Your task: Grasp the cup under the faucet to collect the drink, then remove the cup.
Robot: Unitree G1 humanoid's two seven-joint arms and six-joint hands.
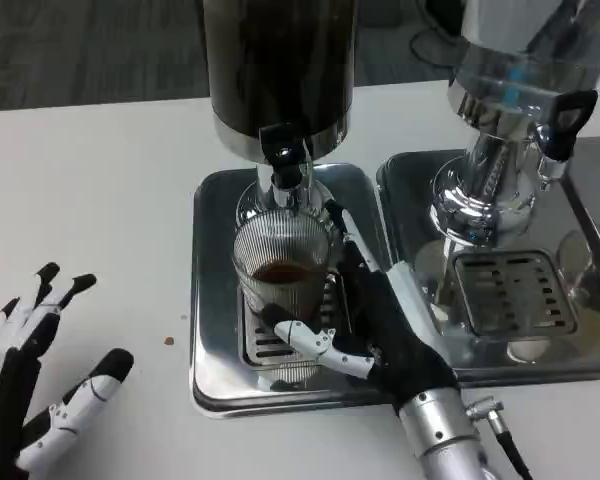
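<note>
The white desk (pixel 100 200) spreads broad and bare to the left of the right hand (pixel 380 325), with open room reaching the left hand (pixel 25 395), which hovers there with its fingers spread wide, holding nothing, well apart from everything else. Directly beyond the right hand rises the dark drink dispenser (pixel 280 70), its faucet (pixel 285 160) hanging just above the cup. To that hand's right stands a second, clear dispenser (pixel 510 90) on its own drip tray (pixel 510 290), whose edge lies close beside the wrist. The right hand lies over the steel tray (pixel 215 290) under the dark dispenser, whose raised rim runs around it. The ribbed glass cup (pixel 280 265) sits on the tray's grate below the faucet, with dark drink inside; the right hand is open around it from the right, thumb across the front.
</note>
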